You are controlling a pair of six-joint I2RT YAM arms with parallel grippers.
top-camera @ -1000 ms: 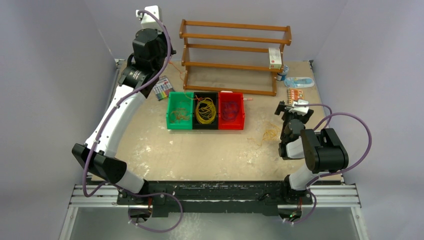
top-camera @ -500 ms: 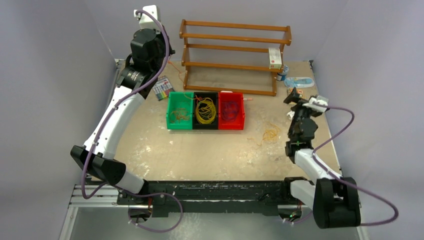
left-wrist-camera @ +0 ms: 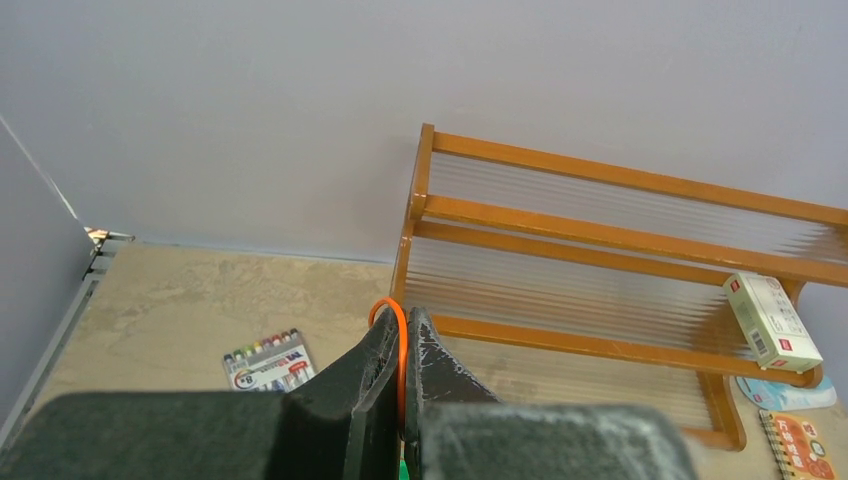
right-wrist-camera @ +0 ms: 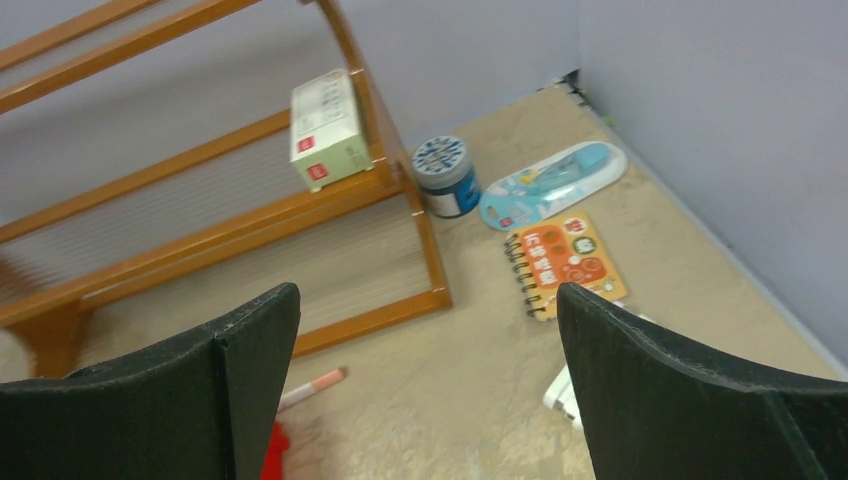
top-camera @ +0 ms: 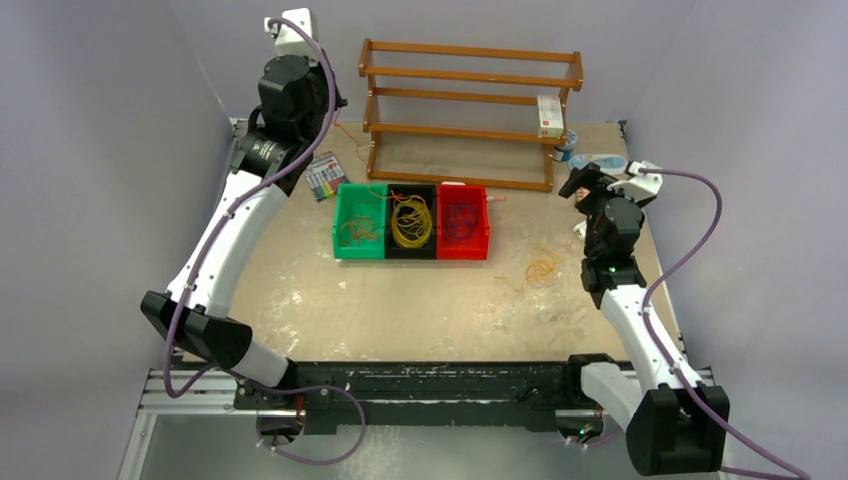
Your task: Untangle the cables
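Three bins sit mid-table: a green bin (top-camera: 358, 232) with orange cables, a black bin (top-camera: 411, 222) with yellow cables, a red bin (top-camera: 461, 222) with dark purple ones. A loose yellow-orange bunch (top-camera: 542, 267) lies on the table to their right. My left gripper (top-camera: 340, 103) is raised at the back left, beside the rack. It is shut on a thin orange cable (left-wrist-camera: 400, 345), which loops over the fingertips. My right gripper (right-wrist-camera: 428, 292) stands wide open with nothing between its fingers, over the back right of the table (top-camera: 580, 185).
A wooden rack (top-camera: 470, 110) stands at the back with a white box (top-camera: 549, 116) on a shelf. A marker pack (top-camera: 323, 176) lies left of it. A jar (right-wrist-camera: 445, 175), a blue packet (right-wrist-camera: 550, 183) and an orange notebook (right-wrist-camera: 565, 262) lie at the back right, a pink pen (right-wrist-camera: 312, 388) beside the red bin.
My right arm has risen and turned a little at the back right, its gripper still open. The left arm has barely moved.
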